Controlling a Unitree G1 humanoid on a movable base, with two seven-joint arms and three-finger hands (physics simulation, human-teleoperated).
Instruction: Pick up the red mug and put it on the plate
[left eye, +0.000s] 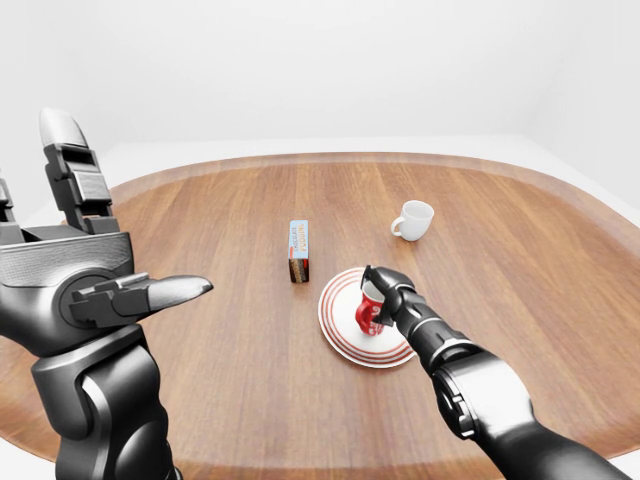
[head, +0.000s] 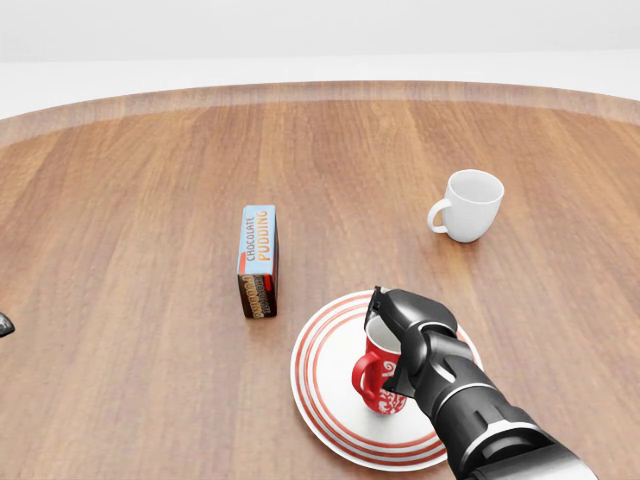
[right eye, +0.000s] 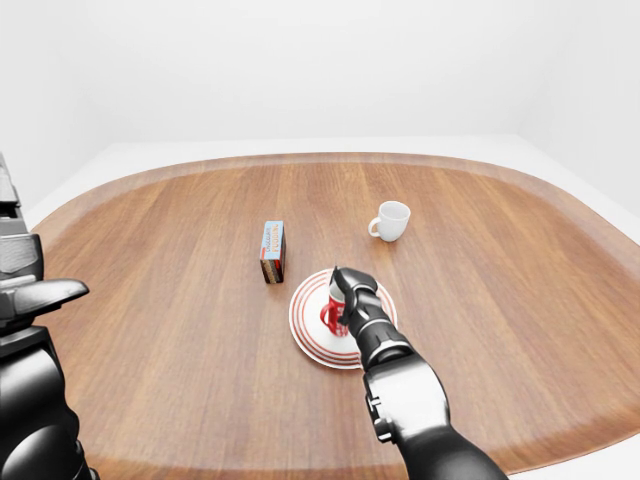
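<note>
Red mug (head: 379, 378) is sitting upright on the red-ringed plate (head: 322, 400), lower middle of the head view, handle pointing left. The right hand (head: 412, 340) is wrapped around it from the right side, fingers curled over the rim, so it's gripping the mug. The left hand (left eye: 95, 270) is up at the far left of the left-eye view with its fingers spread and nothing in it. A chocolate pudding box (head: 258, 260) is just upper left of the plate, and a white mug (head: 468, 206) is off to the upper right on the wooden table (head: 130, 200).
</note>
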